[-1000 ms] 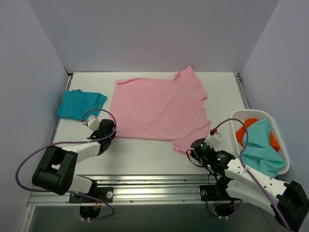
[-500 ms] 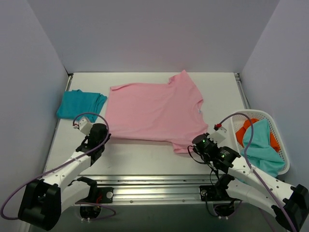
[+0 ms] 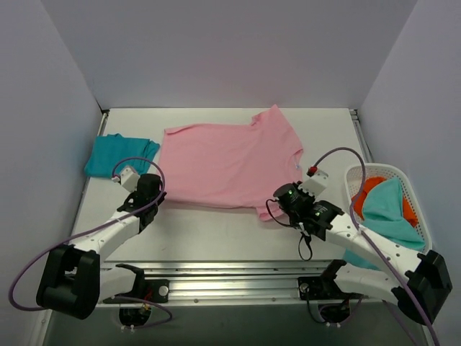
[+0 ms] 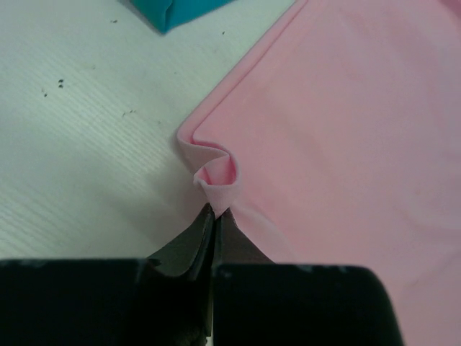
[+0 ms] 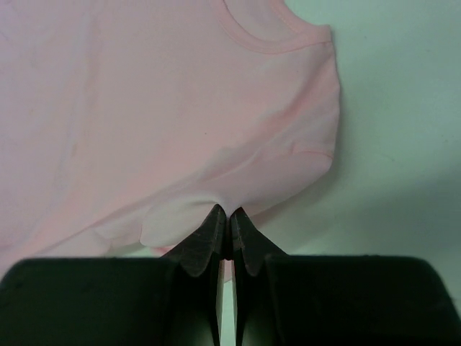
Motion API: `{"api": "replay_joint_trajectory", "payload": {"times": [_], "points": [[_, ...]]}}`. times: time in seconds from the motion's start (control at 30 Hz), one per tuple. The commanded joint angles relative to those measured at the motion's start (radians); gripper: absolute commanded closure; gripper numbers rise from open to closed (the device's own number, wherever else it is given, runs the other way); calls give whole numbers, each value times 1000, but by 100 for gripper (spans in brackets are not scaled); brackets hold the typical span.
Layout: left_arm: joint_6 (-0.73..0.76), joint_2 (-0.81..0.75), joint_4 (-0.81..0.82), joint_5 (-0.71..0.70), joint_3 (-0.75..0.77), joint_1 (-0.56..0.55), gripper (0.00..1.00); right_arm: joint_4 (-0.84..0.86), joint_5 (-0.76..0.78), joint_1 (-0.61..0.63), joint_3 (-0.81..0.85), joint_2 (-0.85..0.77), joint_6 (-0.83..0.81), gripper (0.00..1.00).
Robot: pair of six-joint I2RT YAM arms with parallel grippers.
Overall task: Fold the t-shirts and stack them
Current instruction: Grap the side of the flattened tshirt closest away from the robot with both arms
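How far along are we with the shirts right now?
Done: one teal t-shirt lies folded at far left. In hand: the pink t-shirt lies spread flat, left gripper and right gripper each pinching its near edge. Left: folding and stacking it, probably plus garments in the white basket.

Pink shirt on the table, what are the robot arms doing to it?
The robot is folding t-shirts. The left tool pinches one near corner of the pink t-shirt, and the right tool pinches its near edge by a sleeve. The shirt lies spread flat on the table. A folded teal t-shirt sits at the left; more clothes wait in the white basket at the right.
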Motion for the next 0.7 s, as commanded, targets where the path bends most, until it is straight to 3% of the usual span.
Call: {"api": "replay_joint_trajectory", "payload": {"times": [0.0, 0.33, 0.67], "points": [[43, 63, 69, 29, 117, 30, 98, 73, 81, -17, 95, 103, -83, 100], [92, 217, 63, 113, 302, 84, 98, 188, 46, -169, 274, 350, -244, 100], [94, 309, 85, 151, 366, 118, 98, 213, -1, -270, 483, 525, -344, 100]]}}
